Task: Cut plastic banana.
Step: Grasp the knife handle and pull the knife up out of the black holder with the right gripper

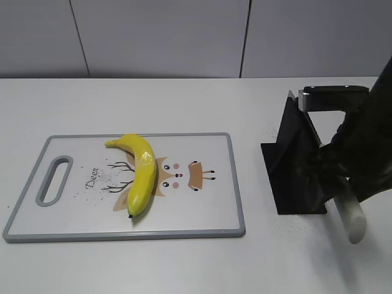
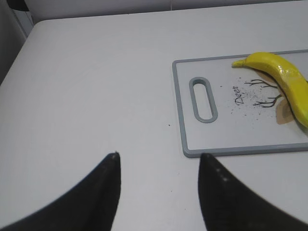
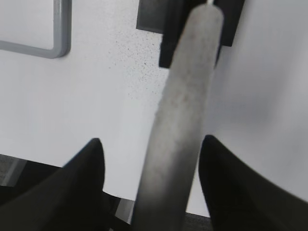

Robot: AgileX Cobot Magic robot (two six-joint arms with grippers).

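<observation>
1 plastic banana [image 1: 142, 173], on board. 1 cutting board [image 1: 208, 220], left half of bench [image 1: 184, 263]. 1 black knife stand [image 1: 294, 165], near right edge. 1 grey handle [image 1: 350, 214] sticking out of stand. 2 grippers: left gripper [image 2: 159, 161], right gripper [image 3: 151, 144].

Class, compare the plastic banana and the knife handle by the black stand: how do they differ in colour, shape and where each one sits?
The plastic banana is glossy yellow; the knife handle is dull grey-white. The banana is curved with a dark tip; the handle is straight and rounded. The banana lies on the cutting board; the handle juts from the black stand, between the right gripper's open fingers.
</observation>
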